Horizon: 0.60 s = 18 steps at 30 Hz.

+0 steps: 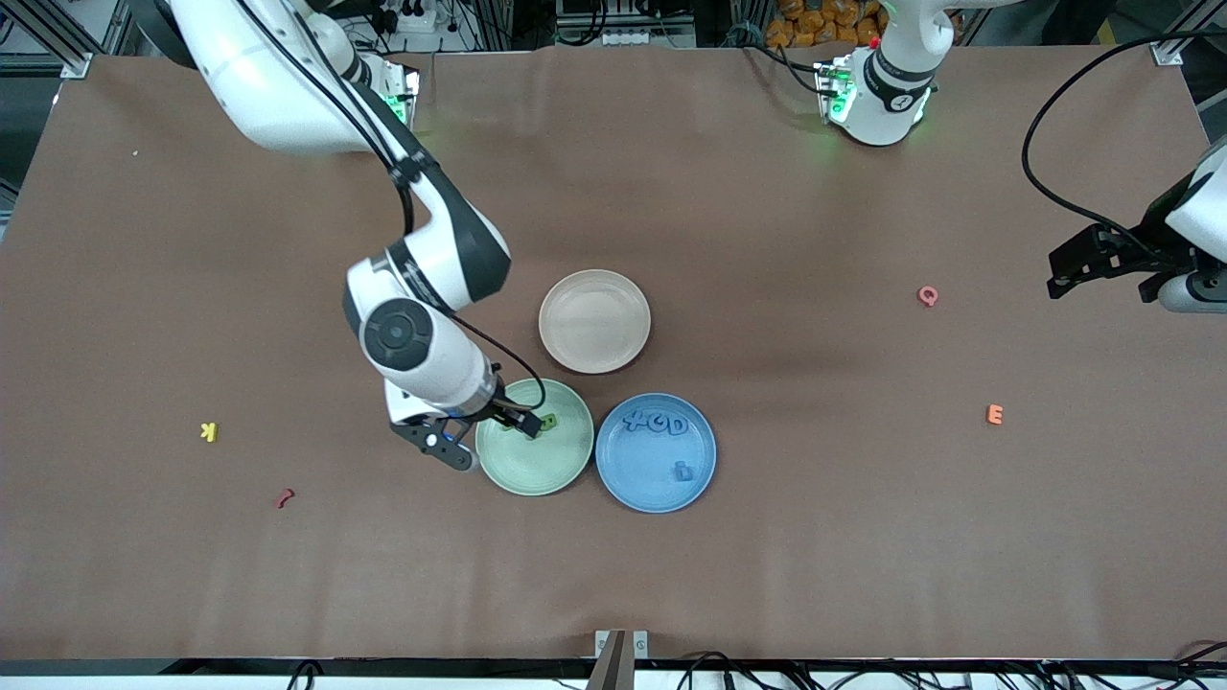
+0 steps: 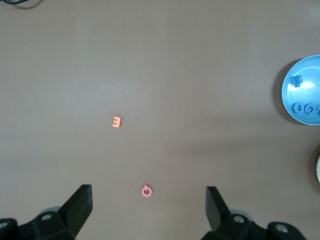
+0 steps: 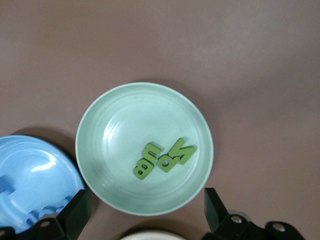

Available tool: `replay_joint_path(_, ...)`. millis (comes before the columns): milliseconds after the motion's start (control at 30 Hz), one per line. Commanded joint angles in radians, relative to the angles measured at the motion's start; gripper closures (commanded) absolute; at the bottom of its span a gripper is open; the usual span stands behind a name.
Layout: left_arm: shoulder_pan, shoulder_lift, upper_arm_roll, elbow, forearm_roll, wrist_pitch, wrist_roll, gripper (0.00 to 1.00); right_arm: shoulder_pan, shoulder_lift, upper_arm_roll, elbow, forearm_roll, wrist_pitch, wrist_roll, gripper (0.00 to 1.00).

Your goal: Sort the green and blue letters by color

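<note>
My right gripper (image 1: 479,431) hangs open and empty over the green plate (image 1: 537,470). In the right wrist view, four green letters (image 3: 162,159) lie close together in the green plate (image 3: 115,130), ahead of the gripper (image 3: 146,200). One green letter (image 1: 548,422) shows in the front view beside a finger. The blue plate (image 1: 623,484), beside the green one, holds three blue letters in a row (image 1: 655,422) and another blue letter (image 1: 682,471) nearer the camera. My left gripper (image 1: 1102,264) waits open and empty at the left arm's end of the table (image 2: 149,197).
An empty beige plate (image 1: 594,321) sits farther from the camera than the two coloured plates. A yellow K (image 1: 209,431) and a dark red letter (image 1: 284,497) lie toward the right arm's end. A pink Q (image 1: 927,295) and an orange E (image 1: 994,414) lie toward the left arm's end.
</note>
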Motion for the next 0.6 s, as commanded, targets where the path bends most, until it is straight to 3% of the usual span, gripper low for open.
replay_joint_path(0, 0.004, 0.002, -0.003, 0.014, 0.023, -0.016, 0.021, 0.00, -0.042, -0.130, 0.008, -0.014, 0.007, -0.127, -0.124, 0.00)
replay_joint_path(567, 0.004, 0.002, -0.003, 0.014, 0.021, -0.016, 0.022, 0.00, -0.157, -0.315, 0.004, 0.023, 0.008, -0.406, -0.460, 0.00)
